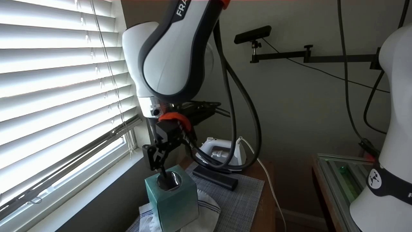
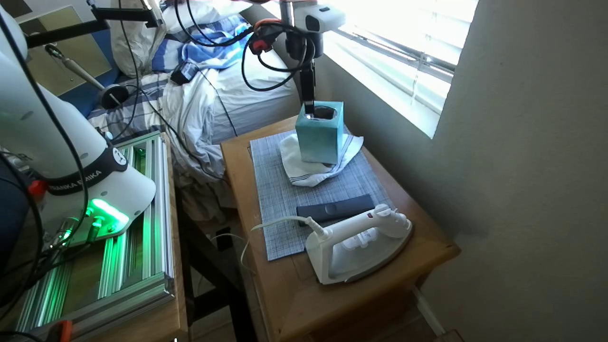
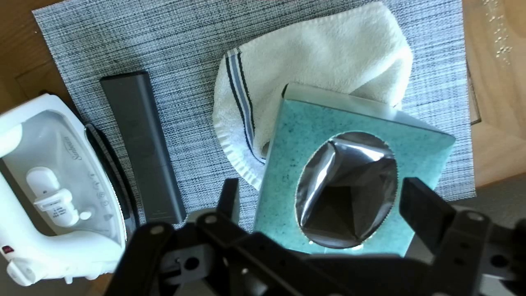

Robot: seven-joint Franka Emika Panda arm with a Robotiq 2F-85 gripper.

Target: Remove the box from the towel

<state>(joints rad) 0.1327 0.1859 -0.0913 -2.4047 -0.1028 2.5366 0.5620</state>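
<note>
A teal tissue box [image 1: 175, 206] stands upright on a white towel [image 1: 207, 214] with dark stripes. Both show in the other views too: the box [image 2: 319, 140] and towel [image 2: 292, 159] in an exterior view, and the box [image 3: 281, 164] and towel [image 3: 316, 53] in the wrist view. The box top has an oval opening lined with shiny film. My gripper [image 3: 322, 195] is open and empty. Its fingers point down above the box top, one on each side of the opening in the wrist view. Whether a fingertip touches the box, I cannot tell.
A grey woven placemat [image 2: 275, 213] lies under the towel on a wooden table [image 2: 289, 304]. A black remote-like bar [image 3: 141, 144] and a white iron [image 2: 361, 247] with a cord stand beside it. A wall and window sill [image 2: 394, 90] run close to the box.
</note>
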